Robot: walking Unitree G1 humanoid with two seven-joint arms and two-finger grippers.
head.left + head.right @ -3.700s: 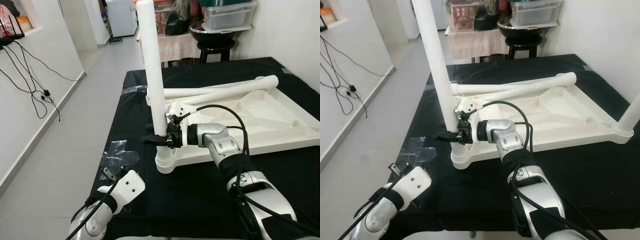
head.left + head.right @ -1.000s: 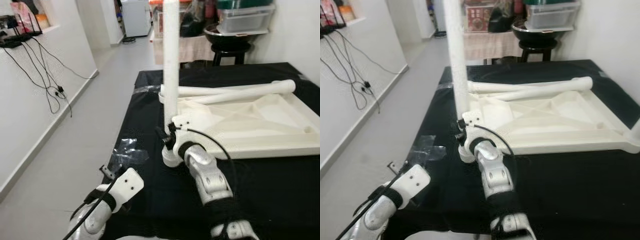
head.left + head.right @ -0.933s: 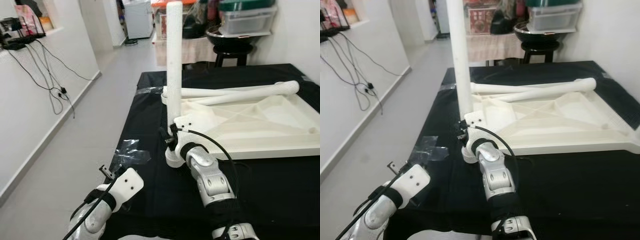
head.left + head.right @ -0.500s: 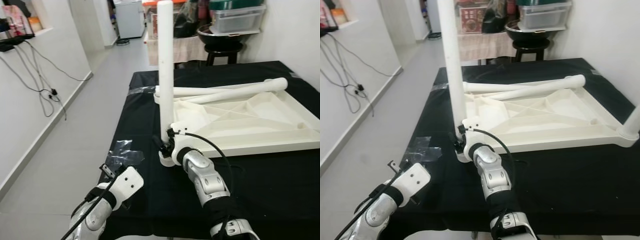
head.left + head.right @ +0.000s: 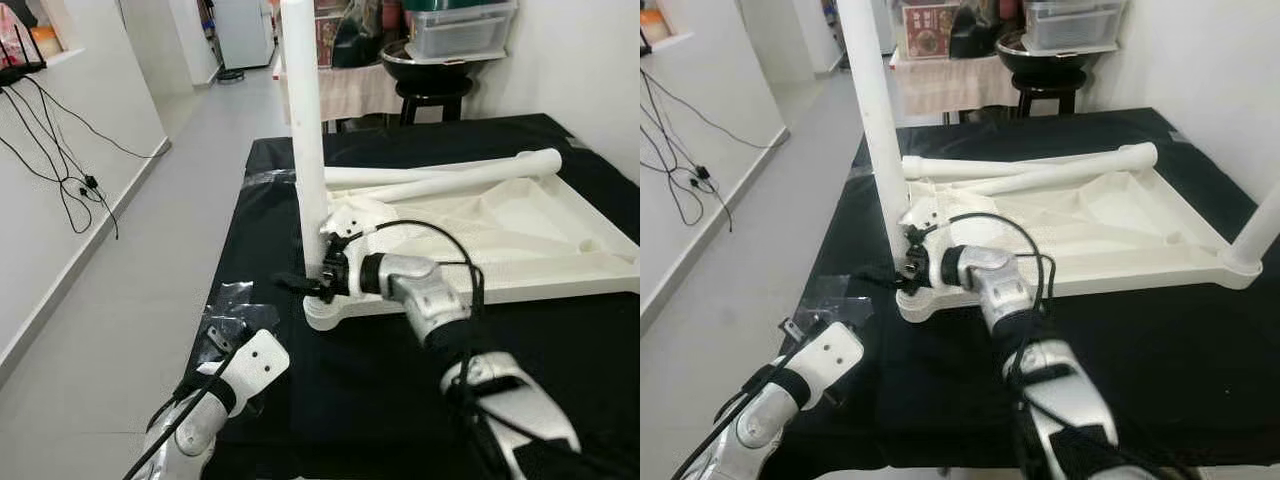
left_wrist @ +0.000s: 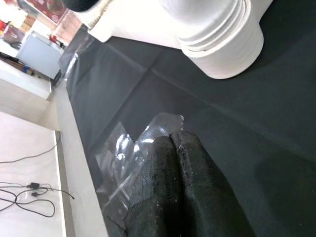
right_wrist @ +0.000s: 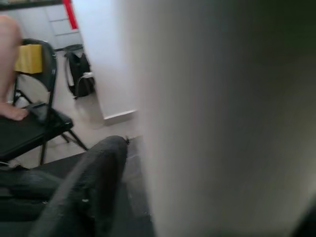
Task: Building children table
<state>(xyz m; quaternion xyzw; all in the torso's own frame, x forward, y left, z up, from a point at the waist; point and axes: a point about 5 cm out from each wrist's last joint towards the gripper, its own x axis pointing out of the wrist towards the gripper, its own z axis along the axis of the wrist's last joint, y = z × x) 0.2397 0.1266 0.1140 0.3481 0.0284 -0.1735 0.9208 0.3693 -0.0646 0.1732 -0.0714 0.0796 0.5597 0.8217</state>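
Note:
The white children's table top (image 5: 500, 235) lies upside down on a black-covered table (image 5: 350, 400). One white leg (image 5: 305, 150) stands upright in the near-left corner socket (image 5: 325, 312). My right gripper (image 5: 305, 283) is open around that leg just above the socket, with the forearm coming in from the right. In the right wrist view the leg (image 7: 222, 113) is very close, with one black finger (image 7: 94, 182) beside it. Another leg (image 5: 1260, 228) stands at the right corner. Two loose legs (image 5: 440, 180) lie across the far edge. My left gripper (image 6: 172, 139) is shut and empty, low at the table's near-left edge.
A crumpled clear plastic bag (image 5: 235, 305) lies on the cloth by my left gripper. A stool with a black bowl (image 5: 435, 75) and storage boxes stand behind the table. Open floor and a wall with hanging cables (image 5: 60, 150) are to the left. A person's foot (image 7: 12, 112) rests by a black chair.
The camera has shifted. My right forearm has swung from the near side of the upright leg round to its right side, with the gripper staying at the leg's base. The left arm is unchanged.

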